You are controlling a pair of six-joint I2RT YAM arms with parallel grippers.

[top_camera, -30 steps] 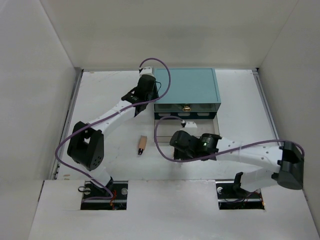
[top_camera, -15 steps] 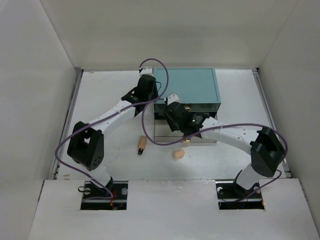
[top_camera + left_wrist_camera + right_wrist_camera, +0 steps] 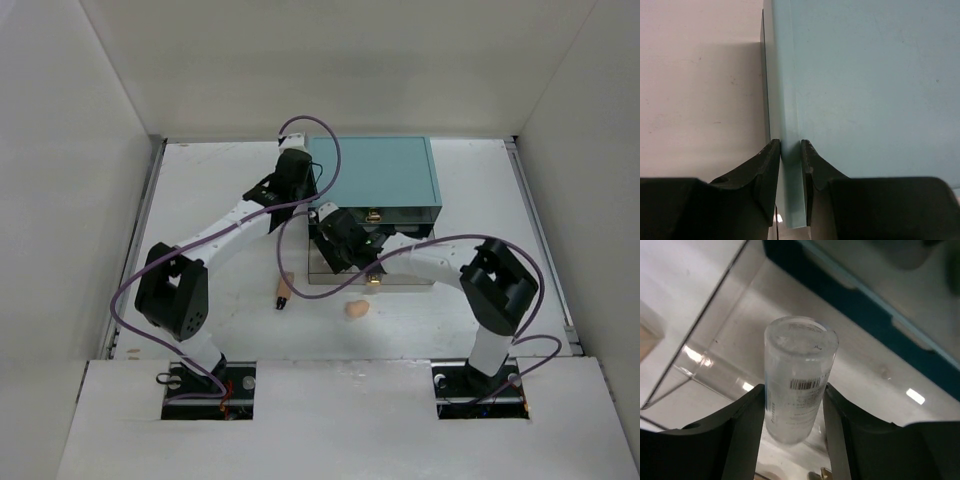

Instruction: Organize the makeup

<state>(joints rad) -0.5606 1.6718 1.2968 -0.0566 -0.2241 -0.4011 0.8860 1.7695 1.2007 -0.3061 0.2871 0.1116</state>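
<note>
In the right wrist view my right gripper [image 3: 794,386] is shut on a clear tube [image 3: 800,355] with a barcode label. It holds the tube upright over the open clear drawer [image 3: 705,315]. From above, that gripper [image 3: 332,238] hangs over the drawer's left part [image 3: 400,272]. My left gripper [image 3: 790,147] is shut on the left edge of the teal box [image 3: 865,75], also visible from above [image 3: 295,178]. A tan tube [image 3: 284,290] lies on the table left of the drawer. A peach egg-shaped sponge [image 3: 355,310] sits just in front of it.
The teal box [image 3: 385,180] stands at the back centre with a gold knob [image 3: 373,215] on its upper drawer. White walls close in the table on three sides. Purple cables loop over both arms.
My right arm has swung from the table's front middle up and left to the open drawer, carrying the clear tube. The sponge it covered now shows. The left arm has not moved.
</note>
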